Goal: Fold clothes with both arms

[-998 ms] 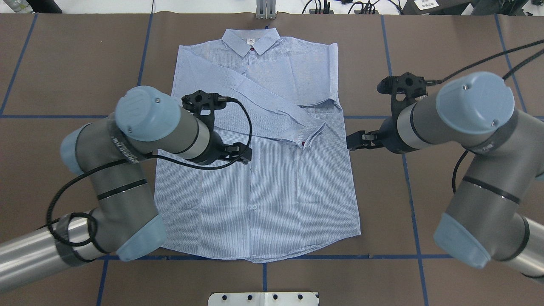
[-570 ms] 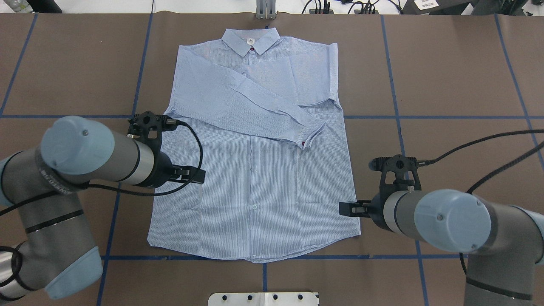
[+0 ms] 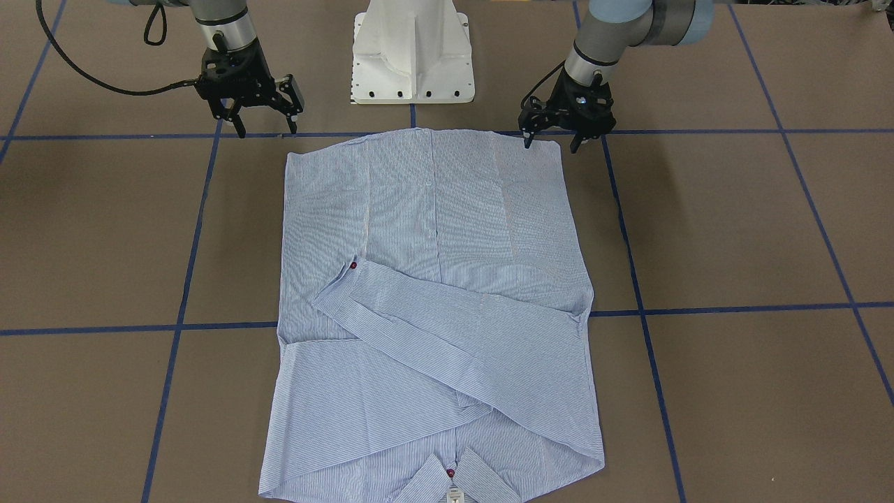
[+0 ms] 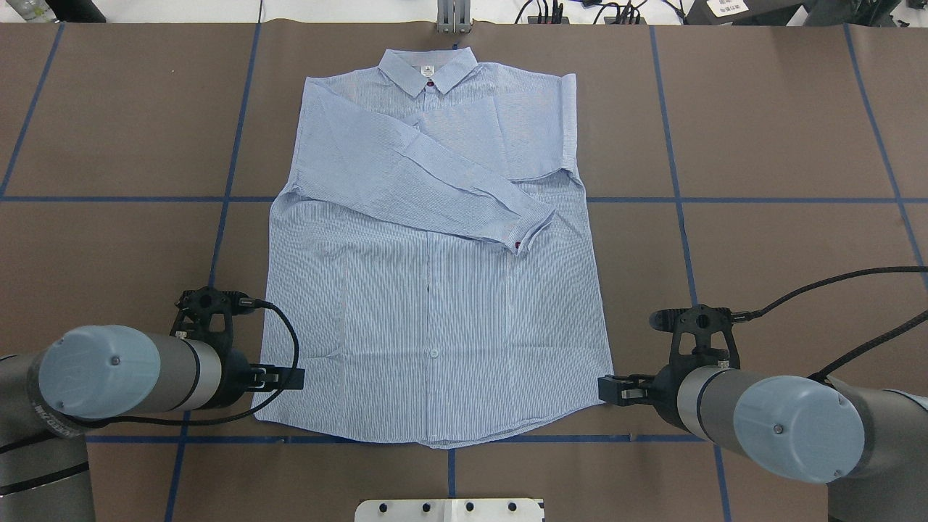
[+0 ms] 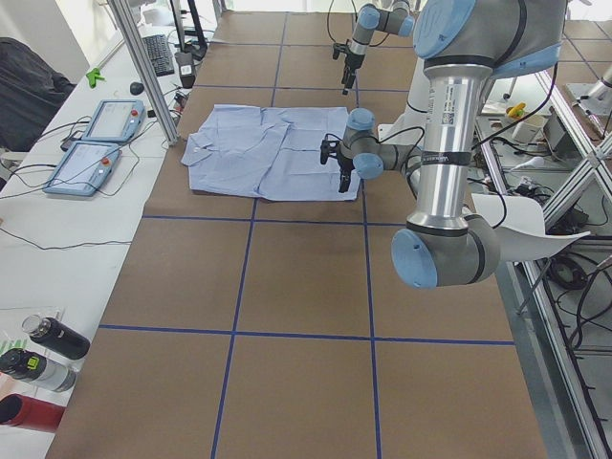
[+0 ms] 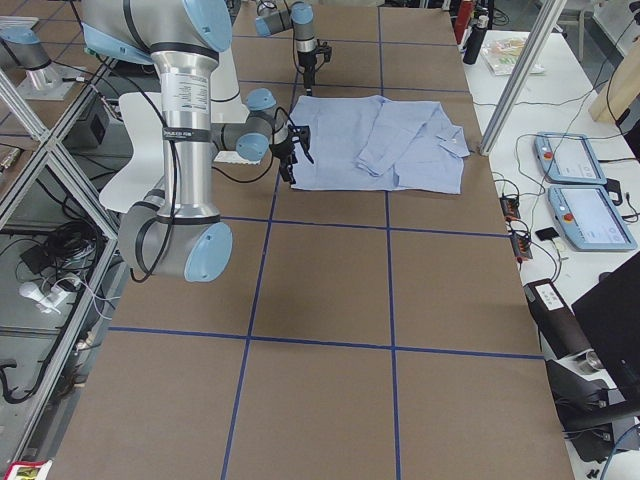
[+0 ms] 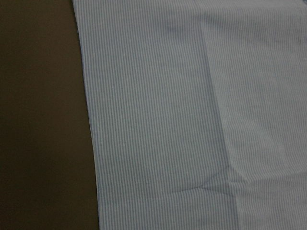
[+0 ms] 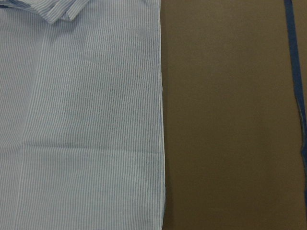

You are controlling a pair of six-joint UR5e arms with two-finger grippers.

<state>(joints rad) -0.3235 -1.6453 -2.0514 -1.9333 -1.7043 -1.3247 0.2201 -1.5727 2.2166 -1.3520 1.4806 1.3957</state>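
The light blue striped shirt (image 4: 435, 290) lies flat, front up, collar at the far side. Both sleeves are folded across the chest, one lying diagonally with its cuff (image 4: 525, 232) on top. My left gripper (image 4: 286, 378) hangs open and empty over the near left hem corner (image 3: 551, 147). My right gripper (image 4: 609, 389) hangs open and empty beside the near right hem corner (image 3: 267, 131). The left wrist view shows the shirt's (image 7: 192, 120) left edge on brown table. The right wrist view shows the shirt's (image 8: 81, 120) right edge.
The brown table cover (image 4: 783, 145) carries blue tape grid lines. The white pedestal base (image 3: 412, 52) stands just behind the hem. Teach pendants (image 5: 96, 143) and bottles (image 5: 38, 354) lie on a side table beyond the collar end.
Both arms have moved toward the robot along the shirt's sides, from chest height down to the hem corners. The shirt has not moved.
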